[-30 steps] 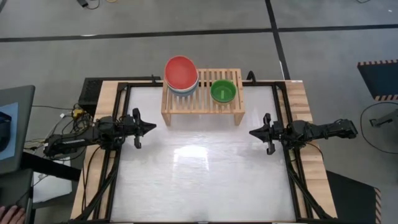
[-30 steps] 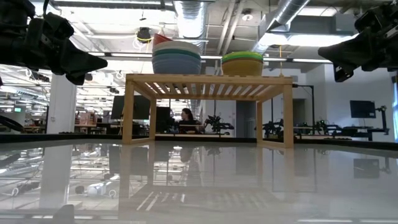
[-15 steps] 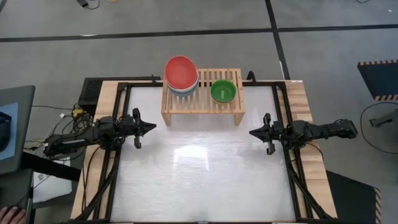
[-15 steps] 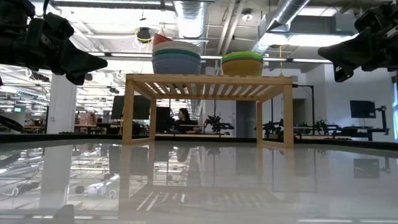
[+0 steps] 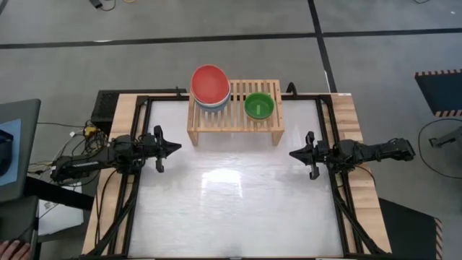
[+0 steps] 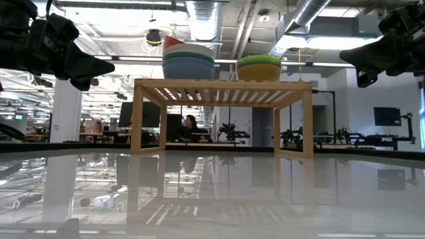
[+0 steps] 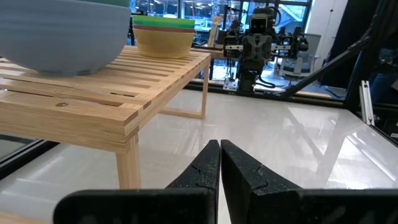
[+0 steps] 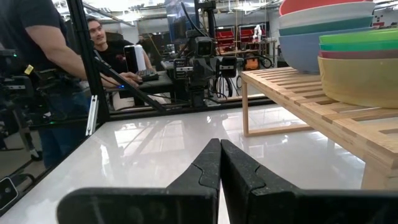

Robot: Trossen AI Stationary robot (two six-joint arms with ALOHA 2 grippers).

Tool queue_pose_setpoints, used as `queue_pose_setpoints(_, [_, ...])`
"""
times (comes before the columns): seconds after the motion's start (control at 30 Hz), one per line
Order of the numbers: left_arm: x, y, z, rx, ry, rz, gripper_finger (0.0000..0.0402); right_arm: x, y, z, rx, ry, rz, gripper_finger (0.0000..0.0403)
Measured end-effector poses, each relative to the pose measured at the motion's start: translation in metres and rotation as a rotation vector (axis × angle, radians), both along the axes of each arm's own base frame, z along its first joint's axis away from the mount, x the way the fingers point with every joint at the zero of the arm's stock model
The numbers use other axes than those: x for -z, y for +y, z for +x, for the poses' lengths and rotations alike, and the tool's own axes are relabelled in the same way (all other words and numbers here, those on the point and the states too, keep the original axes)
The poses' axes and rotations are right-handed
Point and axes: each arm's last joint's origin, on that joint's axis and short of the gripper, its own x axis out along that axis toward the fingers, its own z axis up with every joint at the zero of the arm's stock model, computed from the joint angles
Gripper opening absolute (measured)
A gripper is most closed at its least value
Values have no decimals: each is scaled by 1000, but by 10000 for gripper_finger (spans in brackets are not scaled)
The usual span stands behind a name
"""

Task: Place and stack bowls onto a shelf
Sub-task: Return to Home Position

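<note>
Bowls [image 5: 210, 85] in two stacks on shelf [image 5: 234, 118] | left gripper [image 5: 176, 148] clenched, surface's [image 5: 231, 209] left side | right gripper [image 5: 292, 154] clenched, right side

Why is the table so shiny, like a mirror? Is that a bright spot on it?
Low view: the glossy table mirrors the legs of the shelf and the room behind it. High view: a pale patch of glare lies on the table in front of the shelf.
</note>
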Motion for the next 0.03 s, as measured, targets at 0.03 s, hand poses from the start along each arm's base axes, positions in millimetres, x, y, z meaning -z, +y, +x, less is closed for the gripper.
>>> queue_pose_setpoints(0.03, [0, 0, 0, 0, 1, 0, 0, 0, 0, 0, 0, 0, 0, 31])
